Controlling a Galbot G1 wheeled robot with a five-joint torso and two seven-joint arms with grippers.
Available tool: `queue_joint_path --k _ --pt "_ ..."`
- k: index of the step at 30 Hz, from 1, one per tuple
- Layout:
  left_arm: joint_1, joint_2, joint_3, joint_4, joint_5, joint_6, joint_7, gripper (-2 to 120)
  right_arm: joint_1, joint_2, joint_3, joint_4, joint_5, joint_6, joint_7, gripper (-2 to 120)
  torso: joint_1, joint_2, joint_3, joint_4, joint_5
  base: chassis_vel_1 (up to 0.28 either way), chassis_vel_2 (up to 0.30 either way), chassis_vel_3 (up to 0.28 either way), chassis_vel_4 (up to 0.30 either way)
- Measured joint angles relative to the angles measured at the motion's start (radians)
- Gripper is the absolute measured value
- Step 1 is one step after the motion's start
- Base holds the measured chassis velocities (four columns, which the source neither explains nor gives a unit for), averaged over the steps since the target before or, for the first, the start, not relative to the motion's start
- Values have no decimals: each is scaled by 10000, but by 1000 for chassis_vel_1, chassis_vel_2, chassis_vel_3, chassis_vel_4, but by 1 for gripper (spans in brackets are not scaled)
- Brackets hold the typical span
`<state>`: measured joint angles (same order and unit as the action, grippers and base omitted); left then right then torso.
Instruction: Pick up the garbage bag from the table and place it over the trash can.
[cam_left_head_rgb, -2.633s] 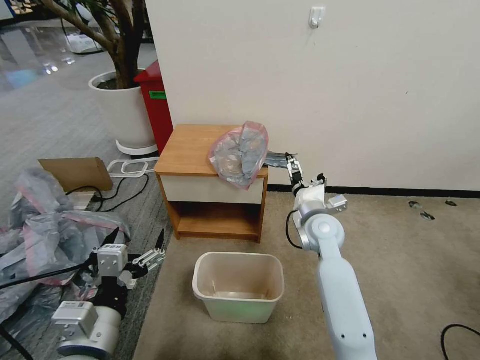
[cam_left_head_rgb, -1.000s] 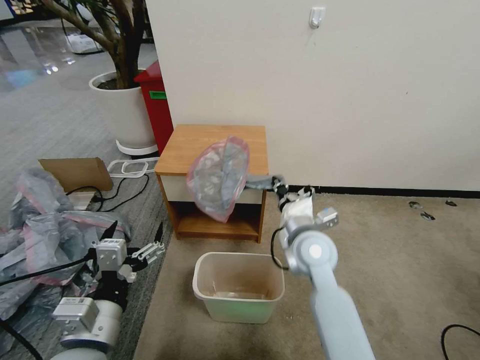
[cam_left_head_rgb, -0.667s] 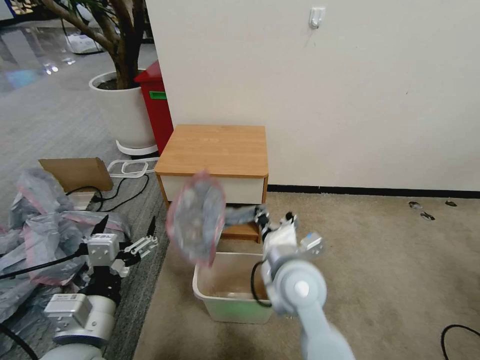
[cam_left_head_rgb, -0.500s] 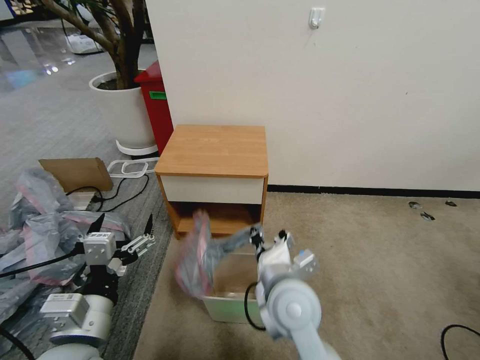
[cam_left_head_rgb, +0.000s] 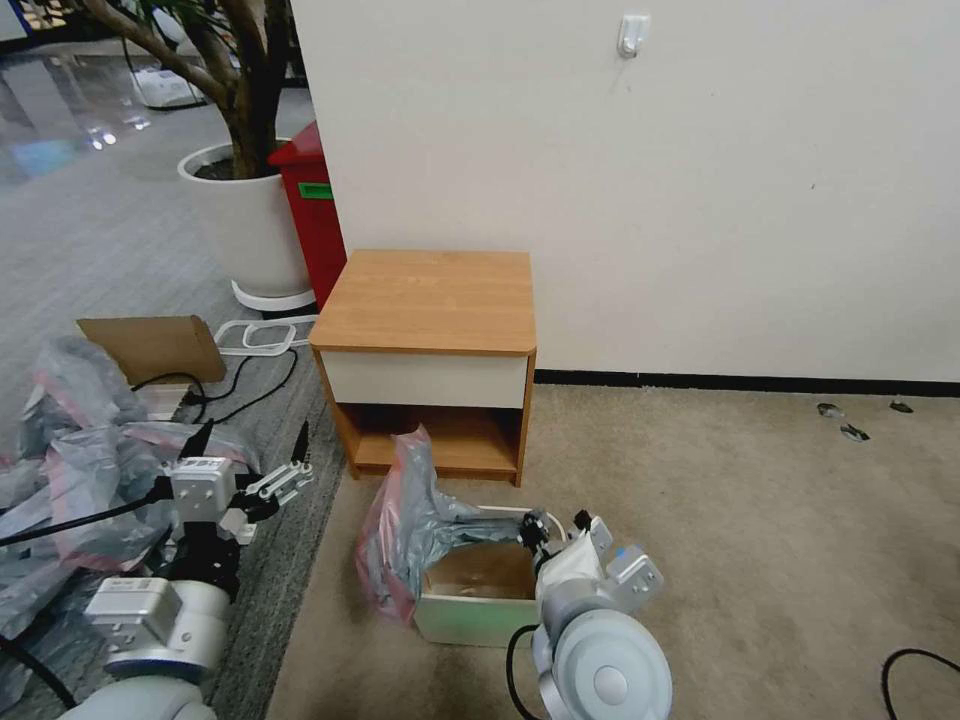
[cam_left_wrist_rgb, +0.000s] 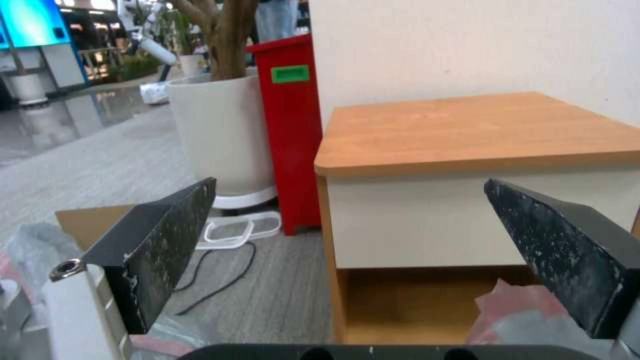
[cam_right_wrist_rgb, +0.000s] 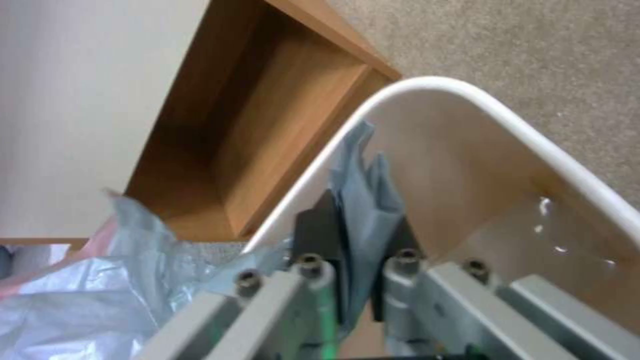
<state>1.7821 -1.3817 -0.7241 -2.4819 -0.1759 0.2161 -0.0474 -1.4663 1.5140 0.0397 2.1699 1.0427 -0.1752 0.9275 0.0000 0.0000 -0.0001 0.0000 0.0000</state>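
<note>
You've got the bag (cam_left_head_rgb: 410, 525) off the table (cam_left_head_rgb: 430, 300) now and down at the trash can (cam_left_head_rgb: 470, 615): a couple of seconds back it was slumped on the tabletop's right edge, and now that top is bare wood. Your right claw (cam_right_wrist_rgb: 360, 235) sits just above the can's opening, its fingers clamped tight on a twisted tail of grey plastic, while the bulk of the bag billows out over the can's left wall and hangs down outside toward the carpet. That means the carry is done but the fitting isn't; the mouth with its pink band is draped on one side only, not spread around the rim, so I'd judge you're at the start of the placing step and the bag needs opening out. From the head camera your right arm covers the can's near right corner, so I can't be sure how much of the bag actually lies inside. Your left claw (cam_left_wrist_rgb: 360, 260) hangs to the left over the grey floor beside the heap of spare bags (cam_left_head_rgb: 70, 470), fingers spread wide and holding nothing. Count it up: one bag in hand, one cream trash can, one table, two claws, and behind them one red bin (cam_left_head_rgb: 315, 200) and one white planter (cam_left_head_rgb: 245, 220). The heap is too tangled to number.
</note>
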Motion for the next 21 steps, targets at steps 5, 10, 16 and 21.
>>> queue_joint_path --k 5,10,16,21 --pt "-29 -13 -13 47 6 0 8 100 -67 -200 -19 190 -8 -62 227 28 0 0 1 0 0 0 0 0 0" --pt "-56 -35 6 66 17 0 22 100 -320 -557 9 485 -126 -128 418 46 0 0 0 0 1 0 0 0 0" --pt "-96 -42 69 99 50 0 35 100 -662 -765 16 805 -458 -153 450 67 0 0 0 0 1 0 0 0 0" --pt "-84 -36 161 177 89 -1 84 100 -886 -855 253 1063 -1119 -129 252 85 0 0 1 0 1 0 0 0 0"
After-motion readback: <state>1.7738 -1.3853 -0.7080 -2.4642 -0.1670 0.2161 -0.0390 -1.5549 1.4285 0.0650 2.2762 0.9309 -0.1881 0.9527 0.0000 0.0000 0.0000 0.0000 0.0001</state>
